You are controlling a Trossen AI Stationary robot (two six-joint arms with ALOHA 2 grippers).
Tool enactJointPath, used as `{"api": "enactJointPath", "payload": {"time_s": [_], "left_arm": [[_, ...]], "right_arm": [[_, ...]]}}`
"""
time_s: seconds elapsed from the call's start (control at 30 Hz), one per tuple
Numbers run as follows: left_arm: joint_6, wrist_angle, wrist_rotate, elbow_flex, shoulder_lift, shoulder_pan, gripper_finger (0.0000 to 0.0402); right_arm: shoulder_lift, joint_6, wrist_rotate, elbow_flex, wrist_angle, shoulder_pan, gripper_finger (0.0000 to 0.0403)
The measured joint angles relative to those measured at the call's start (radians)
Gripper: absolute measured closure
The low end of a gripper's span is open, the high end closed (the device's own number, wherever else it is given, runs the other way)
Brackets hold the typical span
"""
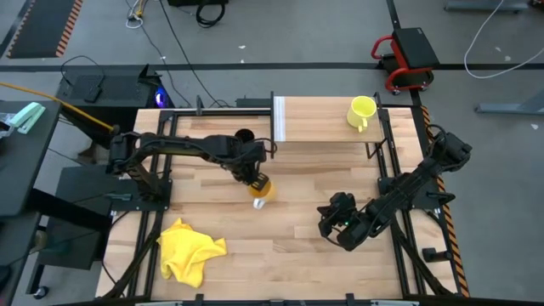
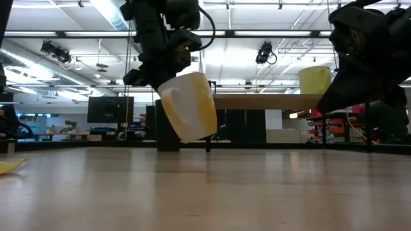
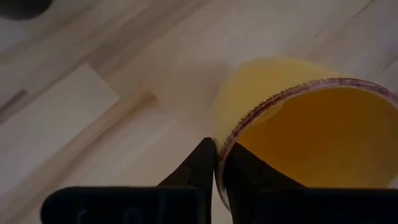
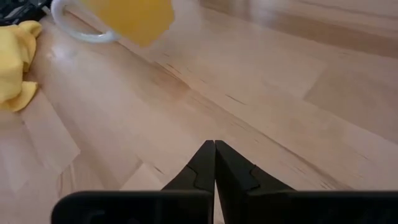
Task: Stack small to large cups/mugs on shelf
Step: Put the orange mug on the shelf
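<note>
My left gripper [image 1: 255, 176] hangs over the table's middle, shut on the orange cup with a pale base [image 1: 262, 190], which shows large in the low view [image 2: 189, 106]. The black cup [image 1: 244, 136] stands on the tabletop by the shelf's white end panel [image 1: 278, 119]. The yellow-green mug [image 1: 361, 112] stands on the light-wood shelf [image 1: 319, 121], handle toward the near side. My right gripper [image 1: 334, 218] is shut, low over the table's right near part, touching nothing. My left gripper [image 3: 216, 163] pinches the orange cup's rim [image 3: 227, 140], one finger inside the cup [image 3: 249, 174] and one outside [image 3: 199, 167]. The fingers come from above, slanting. The cup hangs tilted below them, lifted clear of the table [image 2: 189, 106].
A crumpled yellow cloth [image 1: 189, 248] lies near the table's left near corner, also in the right wrist view [image 4: 15, 62]. Bare planks lie between the two grippers. Black frame rails run along the table's left and right sides.
</note>
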Motion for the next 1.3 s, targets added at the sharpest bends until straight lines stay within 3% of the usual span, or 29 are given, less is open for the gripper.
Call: {"api": "enactJointPath", "payload": {"time_s": [0.27,0.57,1.03,1.3], "left_arm": [[0.014,-0.025,0.032,0.021,0.093,-0.029,0.0375],[0.068,-0.069,-0.009,0.124,0.13,-0.036,0.0369],[0.071,-0.068,-0.004,0.146,0.133,-0.035,0.0308],[0.072,-0.067,-0.004,0.146,0.133,-0.035,0.0295]], "right_arm": [[0.0,-0.026,-0.001,0.001,0.021,-0.004,0.039],[0.0,-0.044,-0.004,0.001,0.025,-0.004,0.039],[0.0,-0.048,-0.004,0.001,0.025,-0.004,0.0386],[0.0,-0.048,-0.004,0.001,0.025,-0.004,0.0386]]}}
